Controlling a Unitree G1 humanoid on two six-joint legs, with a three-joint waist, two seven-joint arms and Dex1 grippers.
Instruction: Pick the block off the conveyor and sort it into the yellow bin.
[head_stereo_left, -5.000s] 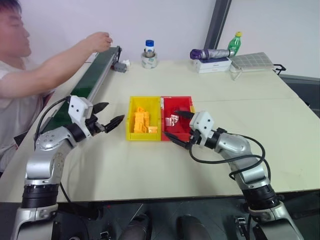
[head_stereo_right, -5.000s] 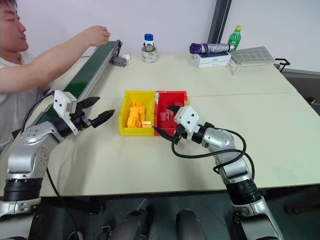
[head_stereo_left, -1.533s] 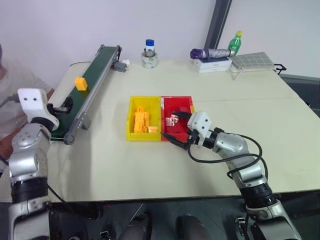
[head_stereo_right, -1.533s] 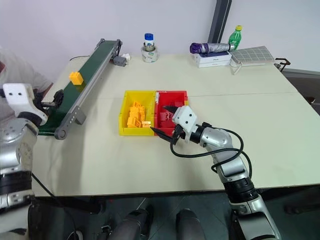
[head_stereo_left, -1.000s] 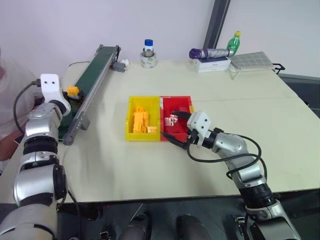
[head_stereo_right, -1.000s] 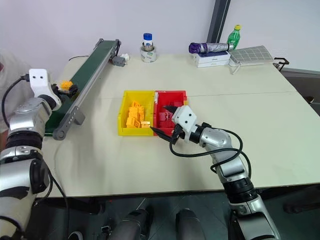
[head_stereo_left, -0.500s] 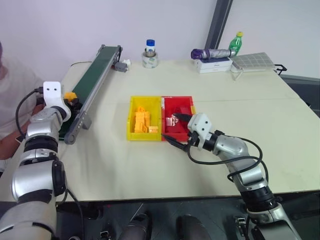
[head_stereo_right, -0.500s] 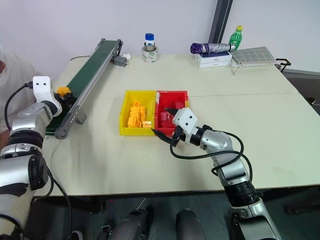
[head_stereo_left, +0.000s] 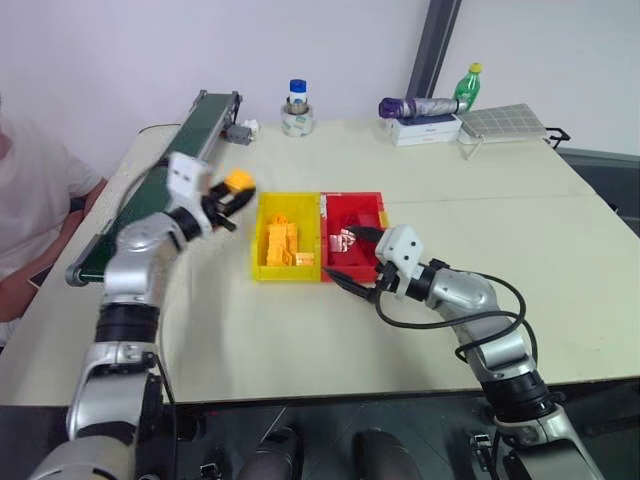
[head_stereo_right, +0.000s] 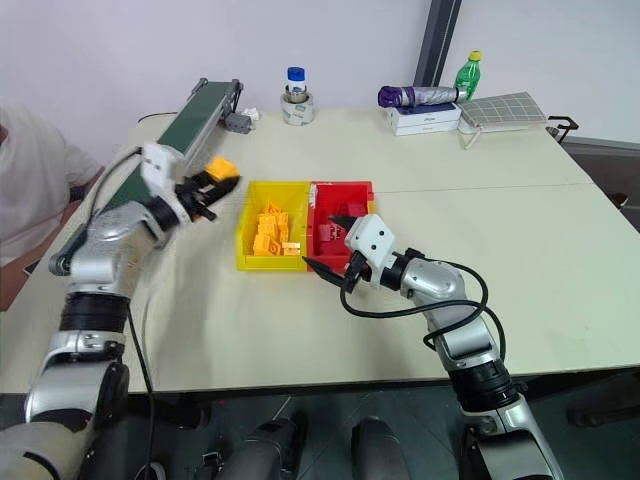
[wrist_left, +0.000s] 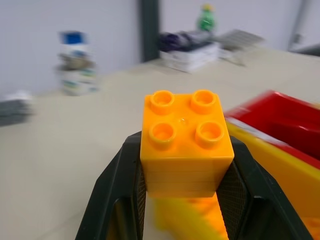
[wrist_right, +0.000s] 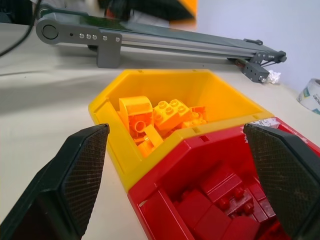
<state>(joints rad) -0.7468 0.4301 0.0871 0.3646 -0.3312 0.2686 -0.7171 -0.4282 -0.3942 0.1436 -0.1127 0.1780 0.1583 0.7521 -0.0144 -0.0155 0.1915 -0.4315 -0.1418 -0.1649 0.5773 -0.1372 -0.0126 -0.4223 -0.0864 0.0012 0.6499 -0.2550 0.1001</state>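
The block (wrist_left: 186, 145) is a small yellow-orange toy brick with four round studs on top in a two-by-two square, its sides smooth and squarish. The left tool (head_stereo_left: 232, 196) is pinching it, one black finger pressed to each side, and holds it in the air above the tabletop (head_stereo_left: 300, 330), between the conveyor (head_stereo_left: 150, 185) and the yellow bin (head_stereo_left: 285, 236), just short of the bin's near wall. The studs face up.

The yellow bin sits in the middle of the tabletop with a loose pile of yellow bricks (wrist_right: 160, 120) inside, and touches the red bin (head_stereo_left: 355, 232) of red bricks on its right side. The right tool (head_stereo_right: 340, 250) hovers at the front edge of the red bin with its fingers spread wide and nothing between them.

Half a second ago the left tool was over at the near stretch of the dark-green belt, closed around the block right on the conveyor; a second ago its fingers were still apart there. Since then the left arm has swung inward, carrying the block off the belt and toward the bins. The belt now lies bare. The right arm has kept its place by the red bin throughout. A person in a white shirt (head_stereo_left: 35, 215) sits at the left edge of the tabletop.
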